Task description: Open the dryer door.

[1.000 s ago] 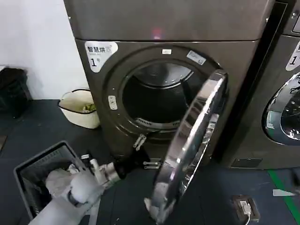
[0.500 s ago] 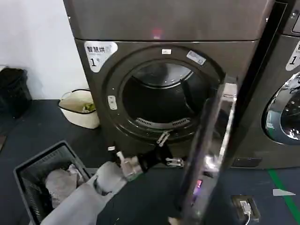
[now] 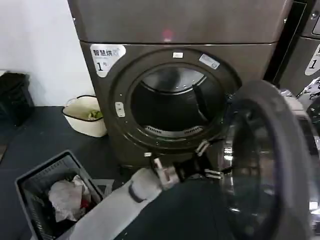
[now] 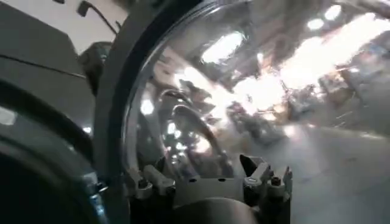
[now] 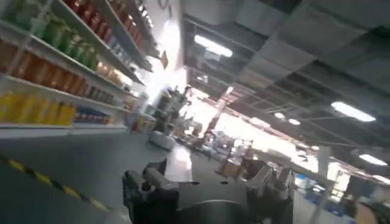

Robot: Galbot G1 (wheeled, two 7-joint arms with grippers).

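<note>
- Your left gripper (image 3: 207,161), fingers spread and gripping nothing, presses the dryer door (image 3: 265,165).
- It could slip off, letting the door swing back.

Dryer door (image 3: 265,165): swung out to the right of the drum opening (image 3: 170,107), standing before the neighbouring machine (image 3: 305,75).
Left gripper (image 3: 209,161): between opening and door, fingers spread, at the door's inner edge; below the opening's lower rim.
Left arm (image 3: 130,200): reaches in from lower left.
Basket (image 3: 30,187): on floor, front left, cloths (image 3: 67,195) inside.
Tub (image 3: 86,116): on floor, left of dryer, behind basket.
Right gripper (image 5: 207,189): fingers spread, shelves (image 5: 67,67) behind it.
</note>
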